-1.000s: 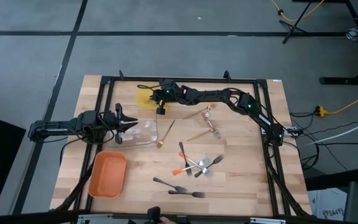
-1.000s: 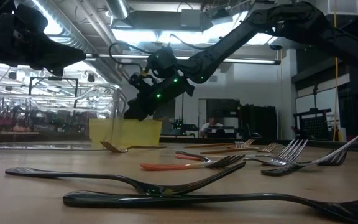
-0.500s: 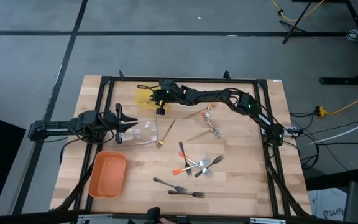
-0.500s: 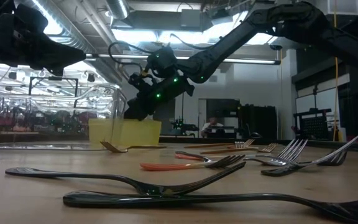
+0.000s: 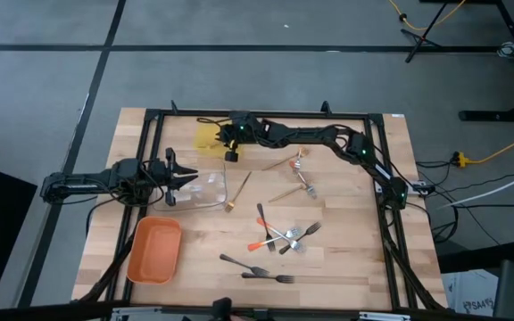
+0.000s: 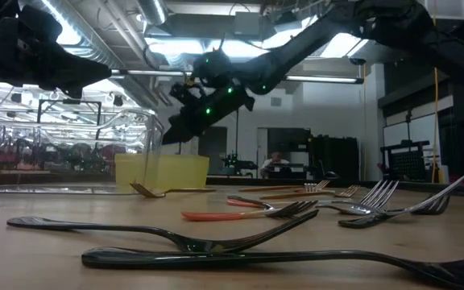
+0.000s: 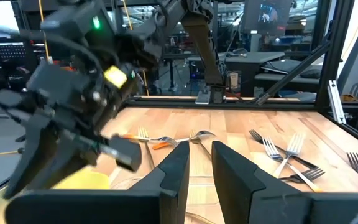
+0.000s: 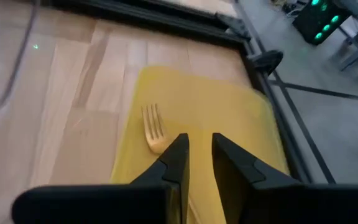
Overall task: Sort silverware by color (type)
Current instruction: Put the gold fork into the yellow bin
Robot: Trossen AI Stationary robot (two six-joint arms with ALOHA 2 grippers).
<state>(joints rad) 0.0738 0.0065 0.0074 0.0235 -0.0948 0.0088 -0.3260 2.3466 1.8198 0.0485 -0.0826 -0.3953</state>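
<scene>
While both arms were over the wooden table point(image 5: 346, 267), the right arm reached across the far side, and its gripper point(image 5: 231, 152) hung above the yellow tray point(image 5: 206, 138) near the far left corner. In the right wrist view its two dark fingers point(image 8: 174, 163) stood a narrow gap apart with nothing between them. One tan wooden fork point(image 8: 155, 132) lay inside the yellow tray, directly below those fingers and not touching them.

The left arm lay along the table's left edge, its gripper point(image 5: 182, 177) at the rim of the clear tray point(image 5: 211, 189). Its fingers point(image 7: 173, 174) were parted by a small gap and pinched nothing. An orange tray point(image 5: 154, 249) sat near the front left corner, apart from the utensils.

Remaining silverware lay loose on the table. A tan wooden utensil point(image 5: 237, 192) rested just beside the clear tray. Two more wooden pieces point(image 5: 286, 165) lay toward the far middle, one crossing a silver piece point(image 5: 305, 182). Near the centre, two silver forks with orange handle tips point(image 5: 259, 243) lay in an overlapping cluster with two dark ones point(image 5: 263, 225). Two dark grey-black forks point(image 5: 267, 277) lay close together near the front edge, well apart from all three trays.

In the low view, a person point(image 6: 275, 163) was visible in the room beyond the table.
</scene>
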